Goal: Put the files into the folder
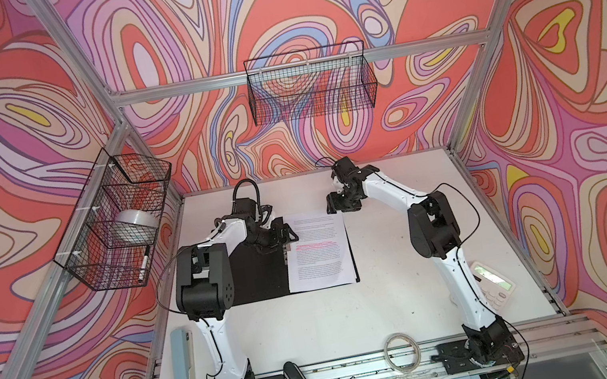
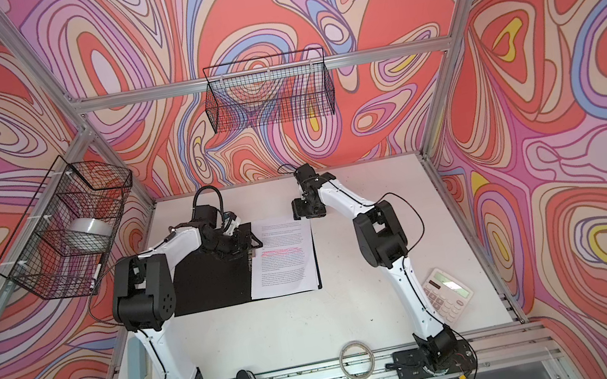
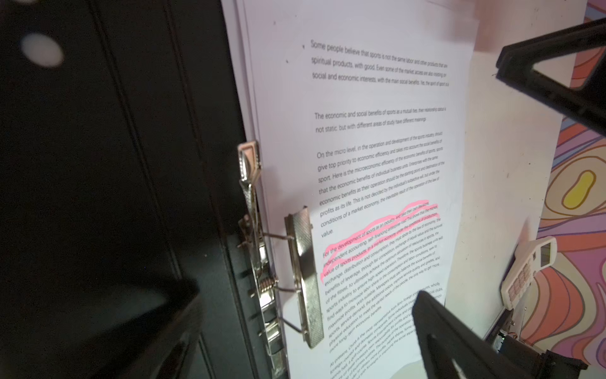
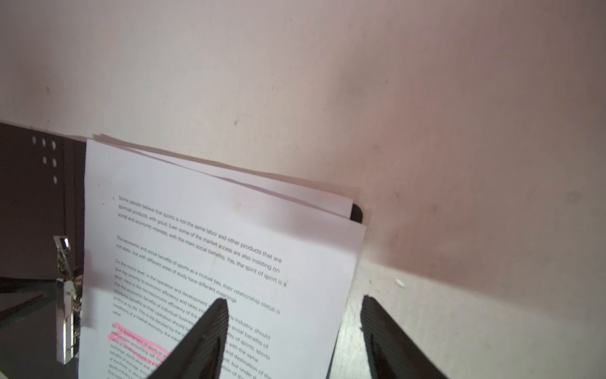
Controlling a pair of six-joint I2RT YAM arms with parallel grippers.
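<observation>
Over the open folder [image 1: 262, 273], left fingers [image 3: 459, 344] and right fingers [image 4: 196, 344] both gape empty; I'd square the fanned files [image 1: 319, 255] before closing.

In both top views the left arm [image 1: 203, 277] hides the folder's [image 1: 262, 276] nine-to-eleven o'clock corner and the far end of its spine clip [image 1: 286, 254], the files' [image 1: 319, 251] print is too small to read, and the right wrist view's edge cuts off their pink-marked lines.

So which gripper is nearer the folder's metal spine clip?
Left. The left gripper hangs over the metal spine clip, at the files' inner edge; the right gripper is over the files' far outer corner, away from it.
</observation>
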